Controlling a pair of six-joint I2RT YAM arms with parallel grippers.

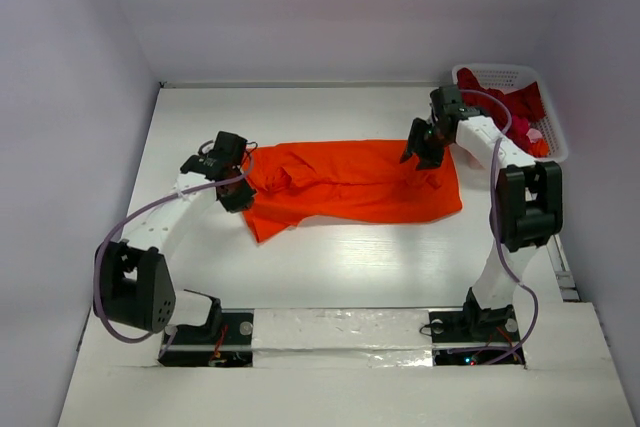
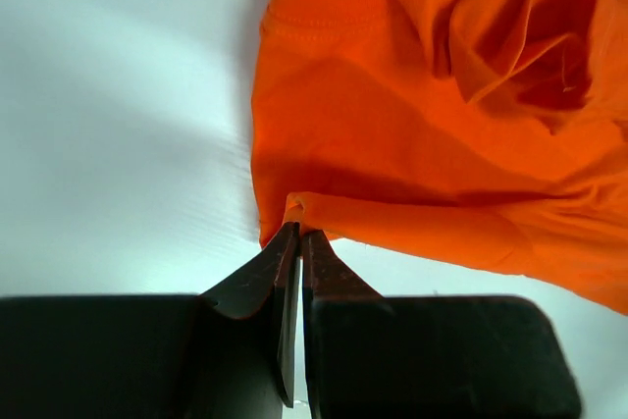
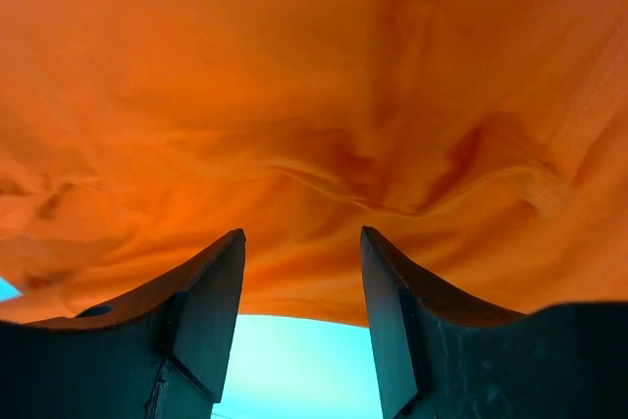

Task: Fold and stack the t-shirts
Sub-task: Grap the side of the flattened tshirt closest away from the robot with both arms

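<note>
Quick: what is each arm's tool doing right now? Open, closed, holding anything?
Left tool: closed, pinching an edge of the orange t-shirt.
Right tool: open, facing the same shirt, gripping nothing.

White lattice basket (image 1: 495,68), white table (image 1: 350,257)

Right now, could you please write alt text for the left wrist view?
The left gripper is shut on the near edge of an orange shirt. The shirt lies crumpled on a white table.
</note>
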